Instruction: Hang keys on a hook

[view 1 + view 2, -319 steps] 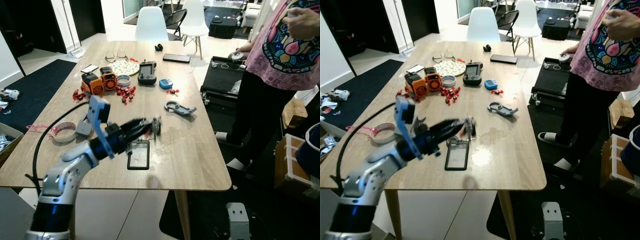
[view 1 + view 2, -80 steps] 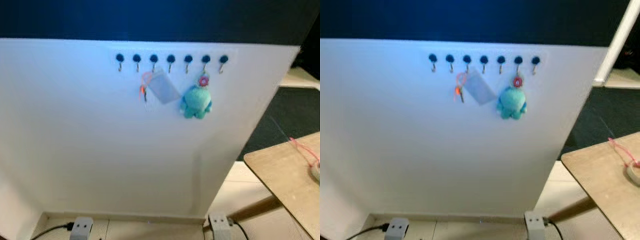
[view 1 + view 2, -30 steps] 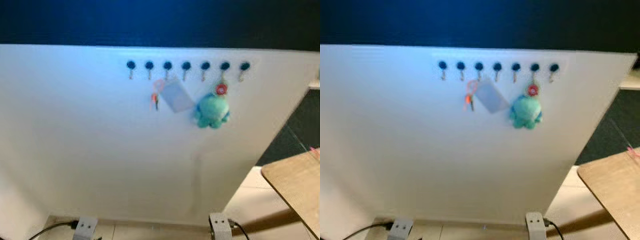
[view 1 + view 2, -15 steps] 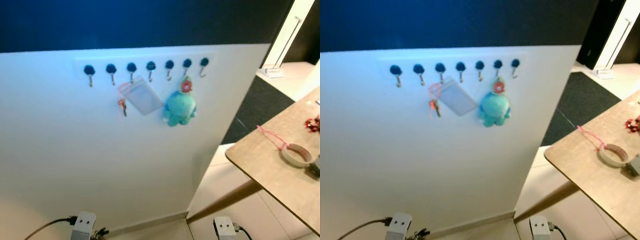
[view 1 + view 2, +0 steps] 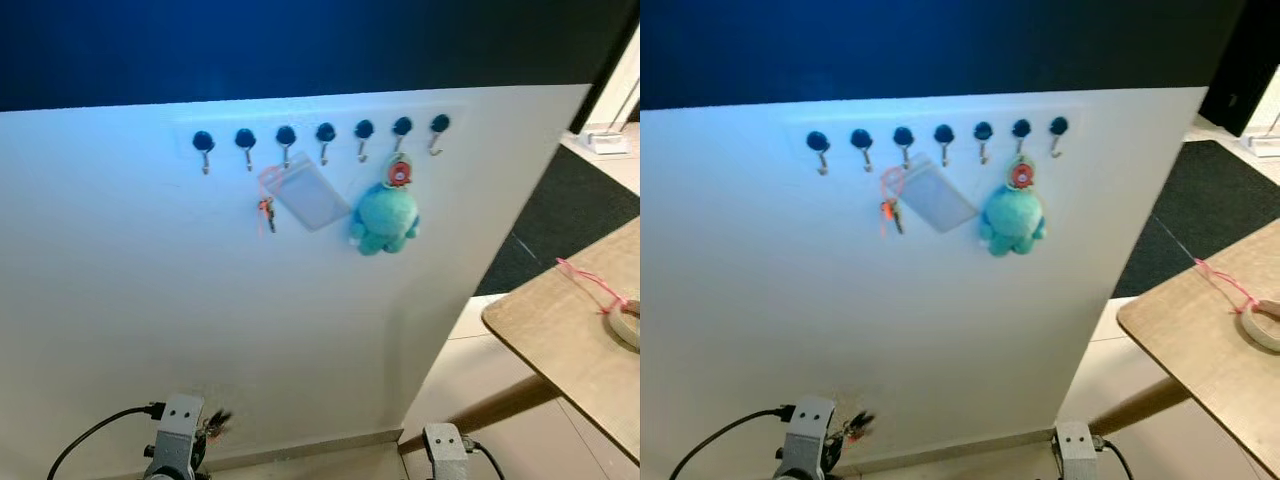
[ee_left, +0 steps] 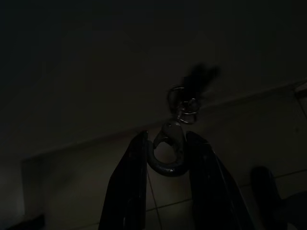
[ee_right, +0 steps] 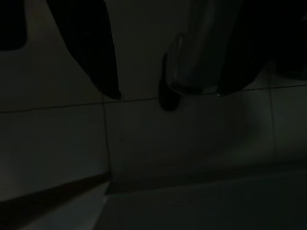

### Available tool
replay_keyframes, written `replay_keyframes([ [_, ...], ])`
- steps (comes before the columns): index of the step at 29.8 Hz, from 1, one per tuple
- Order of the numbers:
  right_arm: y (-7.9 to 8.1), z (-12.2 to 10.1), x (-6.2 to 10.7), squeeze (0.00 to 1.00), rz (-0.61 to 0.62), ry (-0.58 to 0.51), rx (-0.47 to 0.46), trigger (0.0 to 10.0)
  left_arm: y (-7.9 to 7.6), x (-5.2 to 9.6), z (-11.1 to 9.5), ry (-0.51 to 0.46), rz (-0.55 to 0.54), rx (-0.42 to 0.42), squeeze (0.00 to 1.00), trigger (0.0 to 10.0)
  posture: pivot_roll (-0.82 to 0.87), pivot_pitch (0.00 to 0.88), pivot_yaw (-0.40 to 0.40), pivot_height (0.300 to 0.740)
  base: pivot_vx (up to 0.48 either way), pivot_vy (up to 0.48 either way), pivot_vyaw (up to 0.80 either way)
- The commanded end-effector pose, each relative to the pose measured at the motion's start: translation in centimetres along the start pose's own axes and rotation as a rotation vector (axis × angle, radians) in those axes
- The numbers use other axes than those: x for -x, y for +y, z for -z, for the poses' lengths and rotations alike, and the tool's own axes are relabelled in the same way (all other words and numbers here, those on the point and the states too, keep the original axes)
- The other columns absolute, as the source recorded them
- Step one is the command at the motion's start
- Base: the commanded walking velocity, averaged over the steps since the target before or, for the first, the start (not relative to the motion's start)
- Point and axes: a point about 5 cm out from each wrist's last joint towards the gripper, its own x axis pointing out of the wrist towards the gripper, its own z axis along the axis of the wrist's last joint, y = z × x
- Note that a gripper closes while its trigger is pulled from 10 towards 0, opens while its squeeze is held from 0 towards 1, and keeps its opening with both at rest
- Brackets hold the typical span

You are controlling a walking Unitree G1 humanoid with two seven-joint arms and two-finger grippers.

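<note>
Keys (image 6: pixel 178 125) on a metal clasp, pinched between the two black fingers of the left gripper (image 6: pixel 165 158), low down by the tiled floor near the base of a white panel (image 5: pixel 200 320). Seven dark hooks (image 5: pixel 324 133) in a row near the panel's top; a clear card holder (image 5: pixel 310 194) with a small key on a pink loop hanging from one, a teal plush toy (image 5: pixel 384 218) from another. Right gripper (image 7: pixel 165 93) idle over the floor, fingers spread apart, nothing between them. Wooden table (image 5: pixel 570 340) corner at right
</note>
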Motion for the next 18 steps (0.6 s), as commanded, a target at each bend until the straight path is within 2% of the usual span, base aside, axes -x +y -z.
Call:
replay_keyframes([
  [1,0.32,0.07,-0.02,0.00,-0.011,0.000,0.027,10.0,0.12,0.25,0.76,0.032,-0.015,0.014,0.00,10.0,0.04,0.027,-0.001,0.740,0.000,0.000,0.00],
  [2,0.32,0.07,-0.02,0.00,-0.011,0.000,0.027,10.0,0.12,0.25,0.76,0.032,-0.015,0.014,0.00,10.0,0.04,0.027,-0.001,0.740,0.000,0.000,0.00],
  [5,0.42,-0.06,-0.06,0.00,-0.012,-0.003,0.066,10.0,0.22,0.34,0.98,0.044,-0.015,0.006,0.00,10.0,0.04,0.024,0.002,0.740,0.000,0.000,0.80],
  [8,0.41,-0.01,-0.05,0.00,-0.006,-0.006,0.039,10.0,0.22,0.37,1.08,0.049,-0.017,0.006,0.00,10.0,0.04,0.022,0.003,0.740,0.000,0.000,0.80],
  [10,0.37,0.19,-0.02,0.00,0.011,0.001,-0.004,10.0,0.21,0.38,1.13,0.053,-0.018,0.007,0.00,10.0,0.04,0.020,0.004,0.740,0.000,0.000,0.00],
  [18,0.21,0.26,0.01,0.00,0.015,0.006,0.001,10.0,0.16,0.31,1.11,0.059,-0.020,0.014,0.00,10.0,0.04,0.020,0.004,0.740,0.000,0.000,0.00],
])
